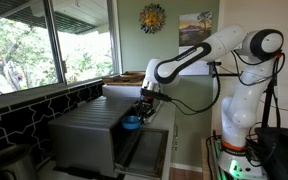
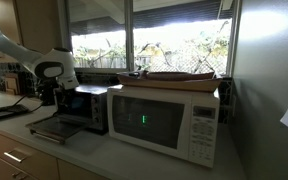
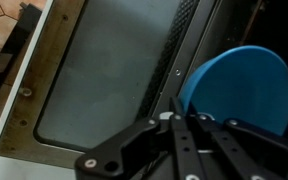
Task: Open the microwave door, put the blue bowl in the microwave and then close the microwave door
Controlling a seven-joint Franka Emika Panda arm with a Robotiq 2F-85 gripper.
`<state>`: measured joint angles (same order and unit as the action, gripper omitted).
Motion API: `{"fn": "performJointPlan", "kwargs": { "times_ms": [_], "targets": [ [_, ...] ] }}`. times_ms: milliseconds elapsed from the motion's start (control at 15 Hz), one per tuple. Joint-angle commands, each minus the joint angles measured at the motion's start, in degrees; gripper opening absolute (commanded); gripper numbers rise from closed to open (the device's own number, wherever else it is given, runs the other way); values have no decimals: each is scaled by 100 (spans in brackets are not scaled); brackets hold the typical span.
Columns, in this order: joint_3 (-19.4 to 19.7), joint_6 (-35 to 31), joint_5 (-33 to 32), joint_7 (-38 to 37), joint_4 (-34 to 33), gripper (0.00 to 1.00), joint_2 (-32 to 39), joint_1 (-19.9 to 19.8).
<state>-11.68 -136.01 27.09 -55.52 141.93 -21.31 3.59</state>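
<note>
The grey brushed-metal microwave (image 1: 84,135) stands on the counter and also shows in an exterior view (image 2: 87,106). Its bottom-hinged door (image 1: 146,150) hangs open and lies flat; its dark window fills the left of the wrist view (image 3: 104,80). My gripper (image 1: 144,105) is at the microwave's mouth, its fingers closed together (image 3: 174,105) on the rim of the blue bowl (image 3: 239,85). The bowl (image 1: 131,122) hangs just above the open door at the front of the cavity. In an exterior view the open door (image 2: 52,128) juts forward; the bowl shows there.
A white microwave (image 2: 164,122) with a wooden tray (image 2: 179,75) on top stands beside the grey microwave. Windows run behind the counter (image 1: 44,40). The robot's base (image 1: 234,130) stands past the open door. Drawers front the counter (image 2: 14,155).
</note>
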Motion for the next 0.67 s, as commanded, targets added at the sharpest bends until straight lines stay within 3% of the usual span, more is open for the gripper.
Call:
{"fn": "performJointPlan", "kwargs": {
  "times_ms": [0, 600],
  "targets": [
    [-28, -205, -125, -419, -107, 4, 137, 21],
    [-70, -593, -14, -685, -130, 3, 370, 175]
  ]
}}
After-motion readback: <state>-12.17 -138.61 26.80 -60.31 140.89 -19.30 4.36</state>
